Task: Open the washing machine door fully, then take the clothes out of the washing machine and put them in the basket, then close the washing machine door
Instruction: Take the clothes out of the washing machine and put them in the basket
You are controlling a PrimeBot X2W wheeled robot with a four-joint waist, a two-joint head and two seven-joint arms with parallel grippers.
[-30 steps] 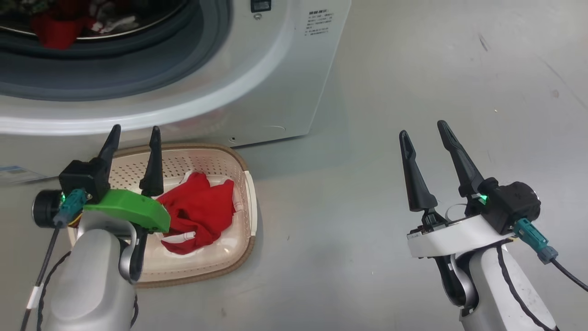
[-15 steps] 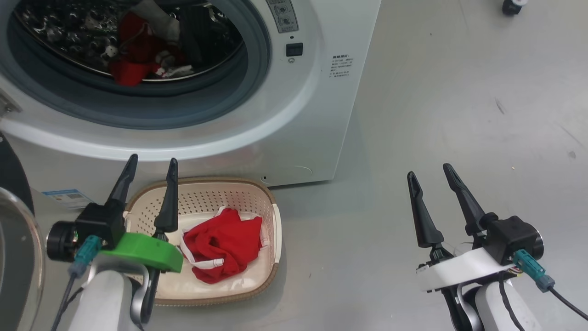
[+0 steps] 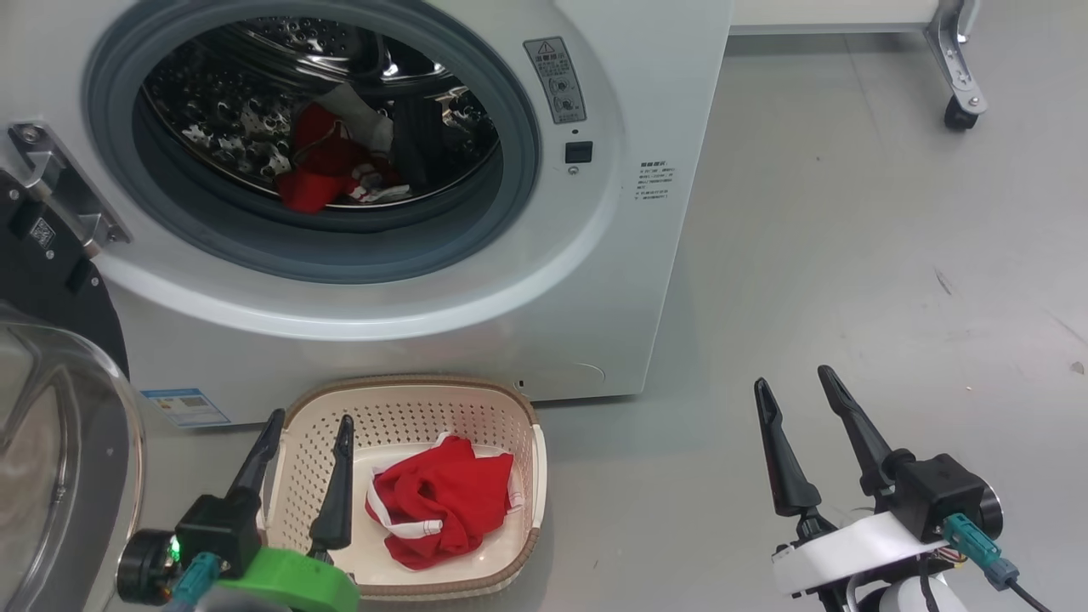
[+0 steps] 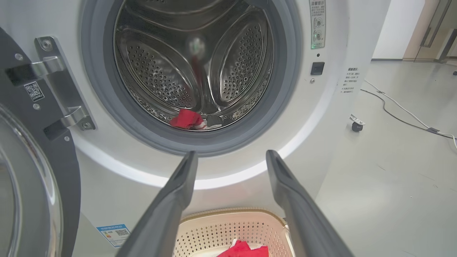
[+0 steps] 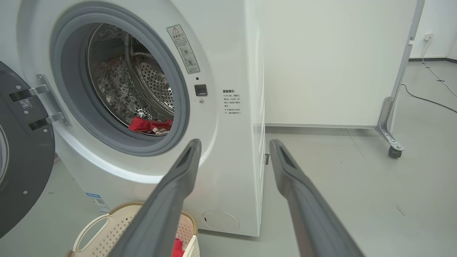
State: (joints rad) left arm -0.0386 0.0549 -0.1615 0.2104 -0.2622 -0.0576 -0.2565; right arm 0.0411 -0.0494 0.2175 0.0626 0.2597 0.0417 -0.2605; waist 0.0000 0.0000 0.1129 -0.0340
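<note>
The white washing machine [image 3: 595, 280] stands with its door [image 3: 51, 408] swung wide to the left, glass bowl facing out. Red and white clothes [image 3: 327, 174] lie at the bottom of the steel drum, also visible as clothes [image 4: 187, 119] and clothes [image 5: 150, 125]. A red garment [image 3: 442, 501] lies in the cream basket [image 3: 408, 404] on the floor in front of the machine. My left gripper [image 3: 310, 429] hovers open over the basket's left edge, holding nothing. My right gripper [image 3: 795, 387] is open over bare floor to the right of the machine.
A blue label [image 3: 185, 406] sits low on the machine's front. A white panel on a wheeled metal foot [image 3: 959, 110] stands behind to the right. A cable [image 4: 400, 112] runs across the grey floor on the far right.
The head camera has tilted up, so the drum opening and door came into the picture and basket and grippers slid down. Both grippers stay open and empty.
</note>
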